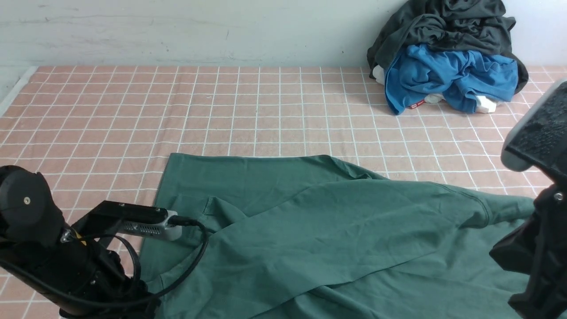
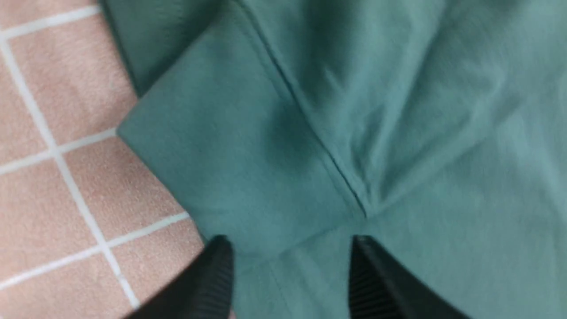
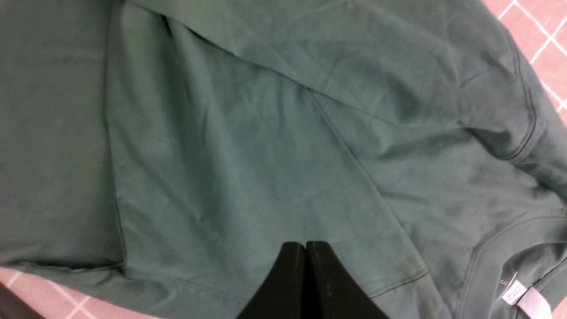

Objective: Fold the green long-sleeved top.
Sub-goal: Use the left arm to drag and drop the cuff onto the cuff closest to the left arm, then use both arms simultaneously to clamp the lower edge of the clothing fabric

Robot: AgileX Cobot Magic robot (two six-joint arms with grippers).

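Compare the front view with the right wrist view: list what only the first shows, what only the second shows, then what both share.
Only the front view: the bright blue garment, the dark grey garment heaped over it, and the left arm.

Only the right wrist view: the small white neck label and the round neckline.

Both: the green top, lying with overlapping layers, and the pink cloth with white grid lines.
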